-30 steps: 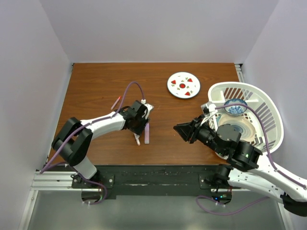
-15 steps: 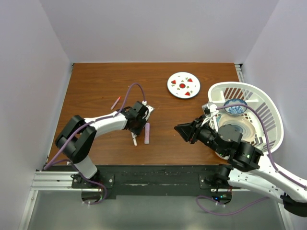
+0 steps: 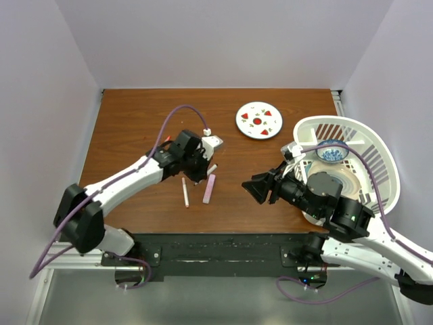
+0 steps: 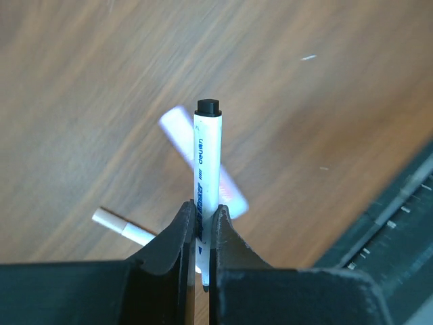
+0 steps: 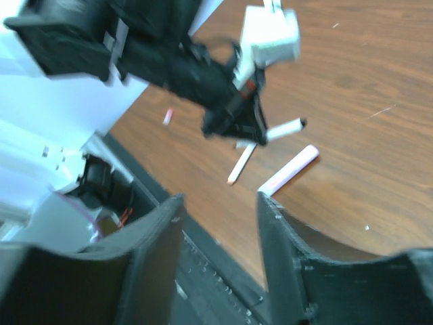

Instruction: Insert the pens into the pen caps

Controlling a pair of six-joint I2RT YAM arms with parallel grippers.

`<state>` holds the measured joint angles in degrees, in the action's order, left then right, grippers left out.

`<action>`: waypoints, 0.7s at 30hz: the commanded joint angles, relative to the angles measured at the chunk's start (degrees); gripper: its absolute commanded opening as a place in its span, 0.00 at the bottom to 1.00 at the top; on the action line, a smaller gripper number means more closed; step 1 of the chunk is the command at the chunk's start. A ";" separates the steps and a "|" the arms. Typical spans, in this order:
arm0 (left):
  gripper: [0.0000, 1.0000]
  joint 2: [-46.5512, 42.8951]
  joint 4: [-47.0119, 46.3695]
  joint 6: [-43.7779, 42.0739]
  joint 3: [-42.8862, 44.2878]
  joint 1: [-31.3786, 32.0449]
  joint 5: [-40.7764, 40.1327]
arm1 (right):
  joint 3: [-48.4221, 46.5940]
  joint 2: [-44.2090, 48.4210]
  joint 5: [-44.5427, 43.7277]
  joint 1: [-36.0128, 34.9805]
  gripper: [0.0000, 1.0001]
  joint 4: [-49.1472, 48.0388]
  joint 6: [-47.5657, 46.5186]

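Observation:
My left gripper [image 3: 203,168] is shut on a thin white pen with a black end [image 4: 206,152], held above the table; the pen sticks out past the fingertips [image 4: 183,217]. It also shows in the right wrist view [image 5: 284,128]. Below it lie the thick pale pink marker [image 3: 210,188] and a second thin white stick [image 3: 185,193], close together on the table. A tiny pink cap [image 5: 168,116] lies farther off, beyond the left arm. My right gripper [image 3: 256,188] is open and empty, hovering to the right of the marker, with its jaws wide apart [image 5: 220,203].
A round white plate with red marks [image 3: 258,120] sits at the back. A white basket [image 3: 379,145] at the right holds a blue bowl [image 3: 332,150] and a plate. The black rail [image 3: 216,247] runs along the near table edge.
My left gripper has risen from the table and moved back with the black-ended pen in it. The other white stick stays on the table. The right arm has barely moved.

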<state>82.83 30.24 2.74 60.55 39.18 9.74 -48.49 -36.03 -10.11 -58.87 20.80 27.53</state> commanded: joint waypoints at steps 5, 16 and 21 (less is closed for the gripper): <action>0.00 -17.15 -2.71 -17.23 -8.24 1.51 17.50 | -6.62 -3.77 9.93 -0.19 0.68 5.66 -2.04; 0.00 -31.32 -10.11 -23.57 -15.46 1.87 33.49 | -9.08 -16.34 20.83 -0.10 0.68 0.83 -2.83; 0.00 -31.50 -10.20 -24.28 -15.99 1.95 35.35 | -9.78 -21.78 21.00 -0.10 0.65 -2.60 -3.18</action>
<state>51.64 22.76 -18.74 45.54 40.97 40.49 -55.20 -55.44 8.38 -58.83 22.65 25.58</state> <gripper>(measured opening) 0.087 0.664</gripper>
